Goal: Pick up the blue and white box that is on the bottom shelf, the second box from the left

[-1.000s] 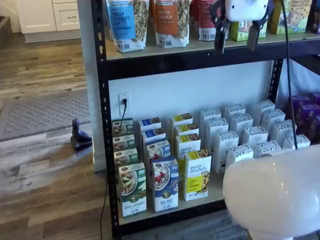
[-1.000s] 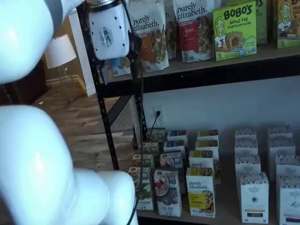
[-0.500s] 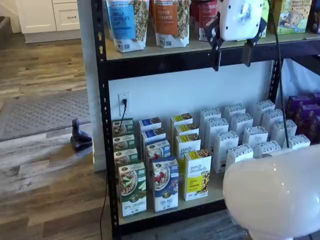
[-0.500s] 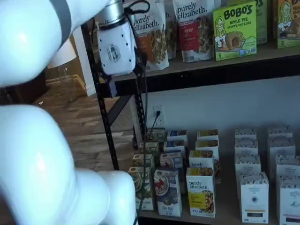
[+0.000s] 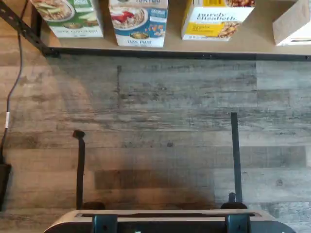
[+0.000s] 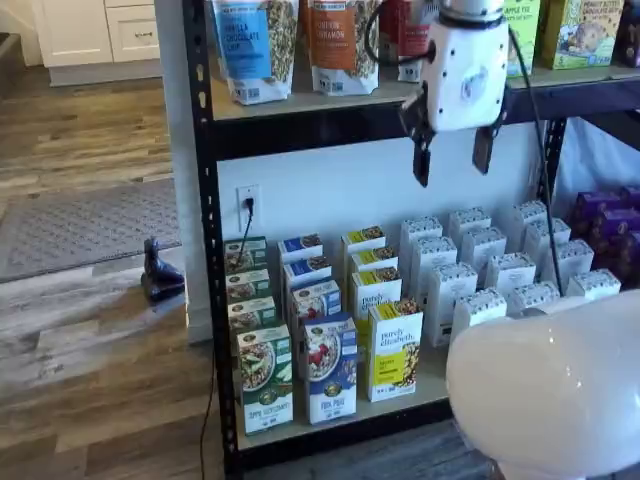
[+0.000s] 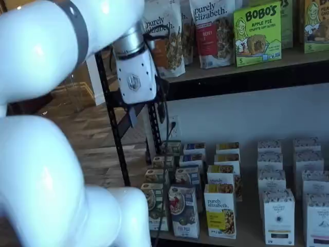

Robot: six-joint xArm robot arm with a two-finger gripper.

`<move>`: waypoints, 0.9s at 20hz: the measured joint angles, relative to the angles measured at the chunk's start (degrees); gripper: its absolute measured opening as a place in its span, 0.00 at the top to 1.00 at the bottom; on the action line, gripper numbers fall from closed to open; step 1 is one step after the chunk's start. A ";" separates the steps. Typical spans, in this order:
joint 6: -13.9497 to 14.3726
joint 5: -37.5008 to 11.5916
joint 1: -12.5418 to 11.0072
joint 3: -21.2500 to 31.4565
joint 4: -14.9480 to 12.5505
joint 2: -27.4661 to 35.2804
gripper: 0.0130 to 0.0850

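The blue and white box stands at the front of the bottom shelf, between a green-and-white carton and a yellow-and-white carton. It shows in both shelf views and in the wrist view, with red berries in a bowl on its front. My gripper hangs just below the upper shelf board, high above the box and to its right. Its two black fingers point down with a plain gap between them and hold nothing. Its white body also shows in a shelf view.
More rows of the same cartons stand behind the front ones. White cartons fill the shelf's right part, purple boxes sit far right. Granola bags stand on the upper shelf. A cord hangs from the outlet. My white arm covers the lower right.
My gripper has come down from the upper shelf's level to just below its board and shifted a little left. The boxes have not moved.
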 joint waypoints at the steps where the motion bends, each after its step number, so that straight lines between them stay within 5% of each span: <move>1: 0.08 -1.19 0.02 1.30 0.02 0.23 0.00; 15: 1.18 -19.58 0.53 14.09 0.04 4.91 0.00; 18: -0.34 -23.18 -0.66 16.23 1.19 7.08 0.00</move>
